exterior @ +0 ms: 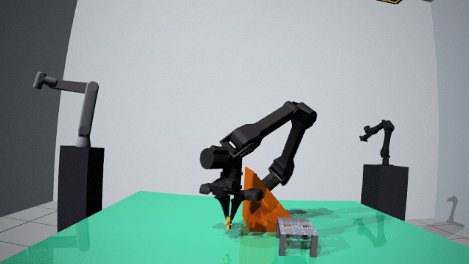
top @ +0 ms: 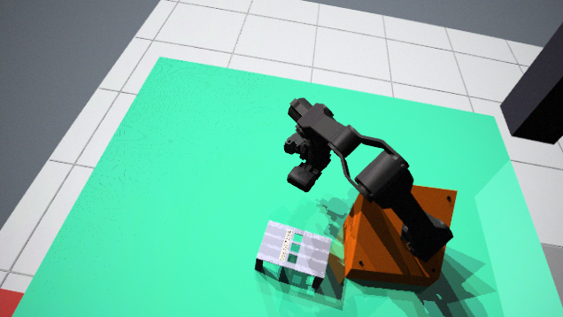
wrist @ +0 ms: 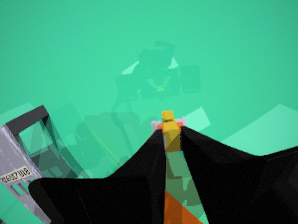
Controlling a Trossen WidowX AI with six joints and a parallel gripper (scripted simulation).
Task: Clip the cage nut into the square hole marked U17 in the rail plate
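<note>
One small cage nut (exterior: 228, 223) (wrist: 171, 139), pinched between the tips of the black gripper (top: 310, 155) (exterior: 228, 221) (wrist: 170, 133), with both fingers closed in on opposite sides. Held over the green tabletop (top: 177, 186) (exterior: 155, 228) (wrist: 225, 45), apparently lifted just off it, left of the rail plate (top: 270, 243) (exterior: 295, 231) (wrist: 12, 150) and farther back in the exterior view. Probably light and fairly stiff in the body, springy at the wings; likely slick enough to twist or pop out under an uneven squeeze. Best taken low across the two wings, square and level, with flanges left free to land on the plate. Not fragile by the look of it, though easily tilted. Yellow-orange and blocky, narrow, upright in the exterior view, with pale pinkish-white bits jutting out on both sides and orange patches beside the fingertips. Too small to tell wing from flange for certain, or to judge the squeeze.
</note>
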